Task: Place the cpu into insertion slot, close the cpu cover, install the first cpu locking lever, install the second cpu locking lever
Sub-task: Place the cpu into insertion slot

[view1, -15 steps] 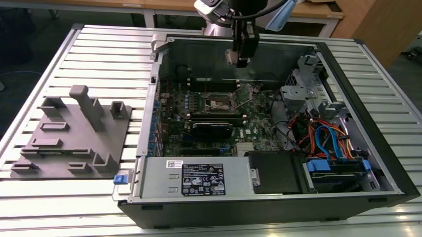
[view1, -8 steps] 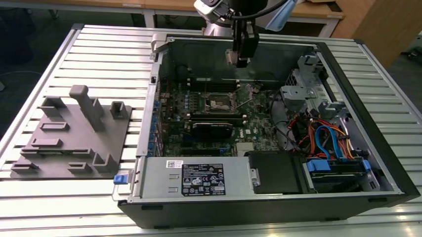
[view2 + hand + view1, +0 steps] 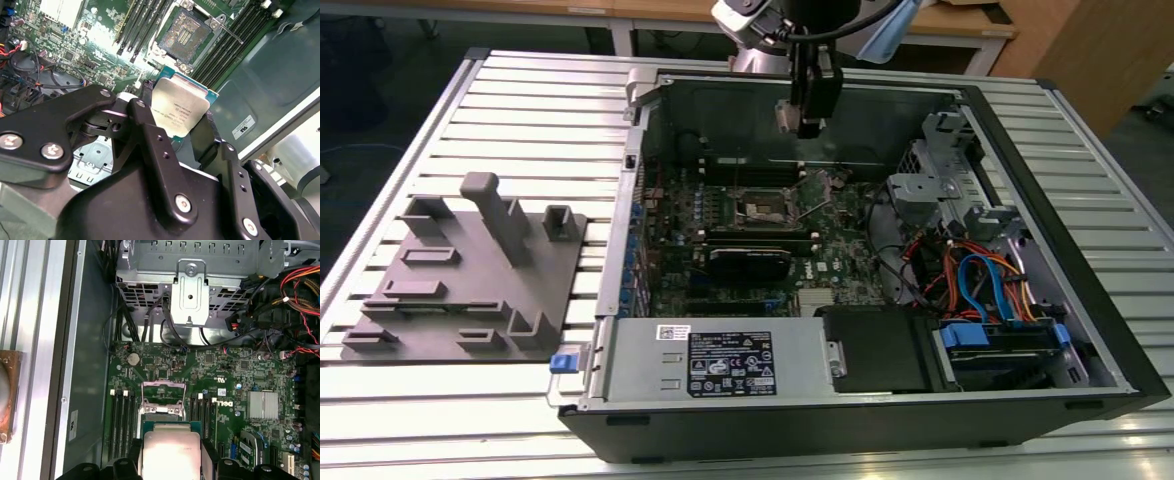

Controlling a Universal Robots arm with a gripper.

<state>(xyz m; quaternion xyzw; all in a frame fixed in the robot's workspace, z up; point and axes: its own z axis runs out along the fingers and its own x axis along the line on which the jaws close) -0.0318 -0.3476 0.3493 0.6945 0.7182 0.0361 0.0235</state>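
hand: (image 3: 801, 122) closed on the cpu, black fingers (image 3: 150, 142) clamping it by two opposite edges. In the exterior view it hangs over the far part of the open case, well above the board.
cpu: (image 3: 179, 107) held in the hand, in the air, not seated. Dull metal top faces both wrist cameras (image 3: 169, 452). Green substrate edge shows along one side in the second wrist view.
insertion slot: (image 3: 161, 410) empty, dark contact field exposed, silvery rim around it (image 3: 185, 35). The cpu is near it and apart from it.
cpu cover: (image 3: 162, 390) silvery frame flipped up off the slot, standing at one edge of it. Open.
locking lever: (image 3: 227, 31) thin metal rod running diagonally just beside the slot. Can't tell whether it is hooked.
motherboard: (image 3: 225, 370) green, lying flat in the case bottom. The slot sits between two banks of long black memory slots (image 3: 120, 425).
heatsink: (image 3: 262, 405) small finned silver block, on the board beyond one memory bank.
black card: (image 3: 747, 262) long, plugged into the board, on the near side of the slot in the exterior view.
drive cage: (image 3: 190, 260) bare metal, past the board edge, black leads looping under it.
cables: (image 3: 981, 280) orange and blue bundle, toward the exterior view's right.
power supply: (image 3: 707, 362) grey box at the near wall.
case: (image 3: 854, 425) black tower on its side, side panel off, on the slatted metal tabletop (image 3: 520, 90).
fixture plate: (image 3: 467, 300) grey, with posts and pockets, on the tabletop beside the case at the exterior view's left.
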